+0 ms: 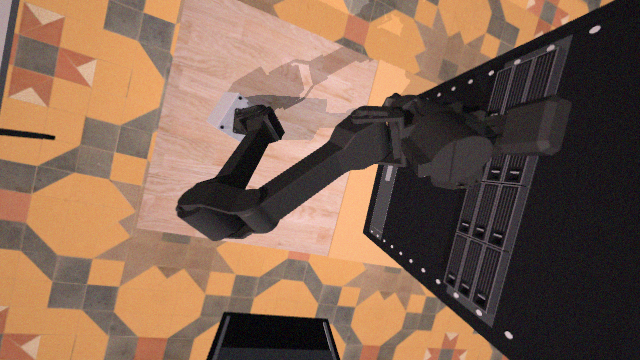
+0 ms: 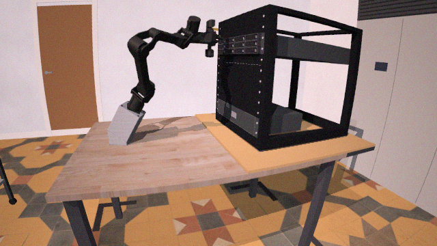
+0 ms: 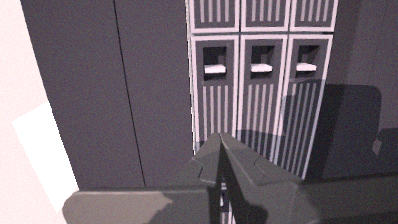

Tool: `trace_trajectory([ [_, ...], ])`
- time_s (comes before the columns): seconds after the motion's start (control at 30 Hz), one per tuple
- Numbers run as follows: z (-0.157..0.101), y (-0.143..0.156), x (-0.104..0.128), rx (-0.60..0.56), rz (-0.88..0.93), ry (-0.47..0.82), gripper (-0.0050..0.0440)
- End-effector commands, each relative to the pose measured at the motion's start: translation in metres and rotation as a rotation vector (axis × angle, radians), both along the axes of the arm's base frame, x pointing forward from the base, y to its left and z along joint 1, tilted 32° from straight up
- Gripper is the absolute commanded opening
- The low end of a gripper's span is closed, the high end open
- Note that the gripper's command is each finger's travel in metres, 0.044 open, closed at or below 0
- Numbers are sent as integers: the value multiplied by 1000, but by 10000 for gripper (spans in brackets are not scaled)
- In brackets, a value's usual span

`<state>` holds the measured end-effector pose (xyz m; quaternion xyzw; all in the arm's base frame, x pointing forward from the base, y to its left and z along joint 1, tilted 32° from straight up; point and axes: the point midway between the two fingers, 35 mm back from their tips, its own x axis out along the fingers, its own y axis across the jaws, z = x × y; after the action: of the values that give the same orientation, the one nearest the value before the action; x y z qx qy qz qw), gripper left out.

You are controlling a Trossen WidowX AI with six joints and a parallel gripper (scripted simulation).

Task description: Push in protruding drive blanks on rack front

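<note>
The gripper [image 3: 220,142], fingers pinched together on nothing, points its tip at the nearest drive blank [image 3: 215,95] in the panel at the top front of the rack [image 2: 290,85], which stands on the table's right end. Which blanks protrude is unclear, so progress cannot be judged.

A brown door [image 2: 67,65] stands in the white wall behind the wooden desk [image 2: 147,160]; patterned orange and grey floor tiles [image 1: 75,215] surround it.
</note>
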<state>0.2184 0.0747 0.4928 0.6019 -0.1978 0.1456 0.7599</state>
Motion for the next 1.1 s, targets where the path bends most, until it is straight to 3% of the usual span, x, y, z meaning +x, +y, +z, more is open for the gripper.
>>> trace_trajectory([
  [0.0,10,-3,-3,18,4,-19,-50],
  [1.07,15,-3,5,18,4,-19,-50],
])
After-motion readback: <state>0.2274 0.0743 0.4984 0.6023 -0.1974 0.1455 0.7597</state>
